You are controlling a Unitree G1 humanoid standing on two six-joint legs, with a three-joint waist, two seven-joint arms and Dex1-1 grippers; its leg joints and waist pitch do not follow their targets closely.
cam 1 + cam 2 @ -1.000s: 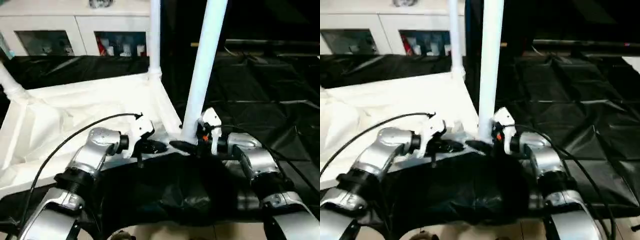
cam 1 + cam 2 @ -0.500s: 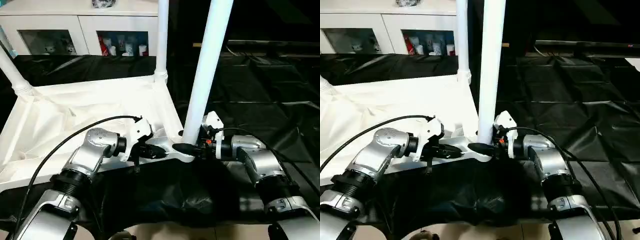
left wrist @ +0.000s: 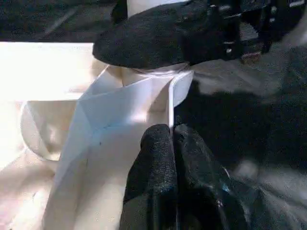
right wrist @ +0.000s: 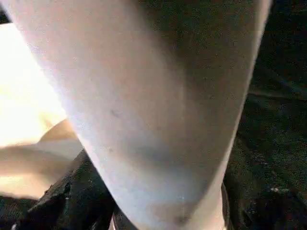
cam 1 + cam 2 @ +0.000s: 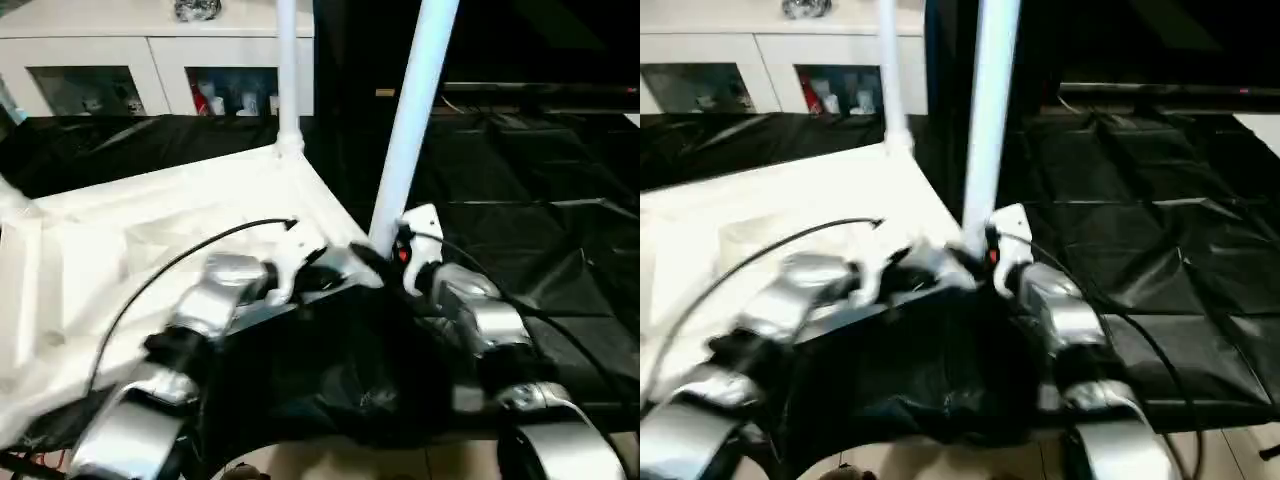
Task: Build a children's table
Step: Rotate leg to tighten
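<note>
The left gripper (image 3: 172, 143), jaws pinched on the white plastic tabletop's rim (image 3: 169, 103), steadies it while the right gripper (image 5: 385, 258), jaws clasping the long white tube leg (image 5: 408, 120), seats it.

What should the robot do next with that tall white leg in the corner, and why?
Probably open the right gripper, turn it back, then regrip the near leg and keep twisting it in. It sits at the leg's base by the corner socket, while the left gripper pinches the tabletop's edge, steadying it.
</note>
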